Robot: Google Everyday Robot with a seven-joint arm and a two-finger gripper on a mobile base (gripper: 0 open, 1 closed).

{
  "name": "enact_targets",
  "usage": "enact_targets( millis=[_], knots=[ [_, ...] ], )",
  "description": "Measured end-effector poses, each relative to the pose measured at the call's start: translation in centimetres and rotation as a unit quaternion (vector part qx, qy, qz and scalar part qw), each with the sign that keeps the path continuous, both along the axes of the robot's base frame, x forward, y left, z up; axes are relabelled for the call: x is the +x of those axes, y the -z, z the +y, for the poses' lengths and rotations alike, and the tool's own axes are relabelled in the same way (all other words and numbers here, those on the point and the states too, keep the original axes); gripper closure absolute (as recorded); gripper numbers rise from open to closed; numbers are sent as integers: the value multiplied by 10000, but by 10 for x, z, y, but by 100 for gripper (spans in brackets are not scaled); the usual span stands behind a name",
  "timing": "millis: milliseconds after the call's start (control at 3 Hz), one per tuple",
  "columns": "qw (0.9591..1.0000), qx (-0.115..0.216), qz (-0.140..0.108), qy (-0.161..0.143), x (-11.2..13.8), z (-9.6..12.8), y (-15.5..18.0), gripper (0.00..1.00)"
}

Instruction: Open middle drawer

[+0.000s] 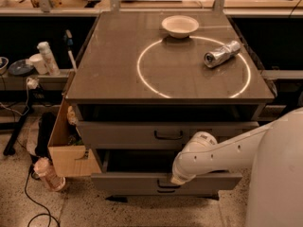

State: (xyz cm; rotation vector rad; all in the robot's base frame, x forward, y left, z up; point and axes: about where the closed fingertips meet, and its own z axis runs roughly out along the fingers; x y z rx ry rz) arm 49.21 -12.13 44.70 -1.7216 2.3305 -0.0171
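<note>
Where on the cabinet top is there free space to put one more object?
Bare: inside the white circle, and the strip between it and the cabinet top's left edge. Crowded: the back, by the bowl, and the right, where the can lies. The gripper is below, at the front of the lower drawer.

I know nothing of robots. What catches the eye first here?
A glowing white ring on the cabinet top, with a white bowl at its far edge and a silver can at its right. Below, the robot's white arm reaches its tool to the handle of the middle drawer, which juts out beyond the drawer above.
</note>
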Motion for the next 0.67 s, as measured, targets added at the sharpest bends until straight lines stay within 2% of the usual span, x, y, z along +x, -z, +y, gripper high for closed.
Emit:
enact_targets(
  millis=[667],
  knots=[
    [10000,-3,19,24,-7,-1,2,100]
  ],
)
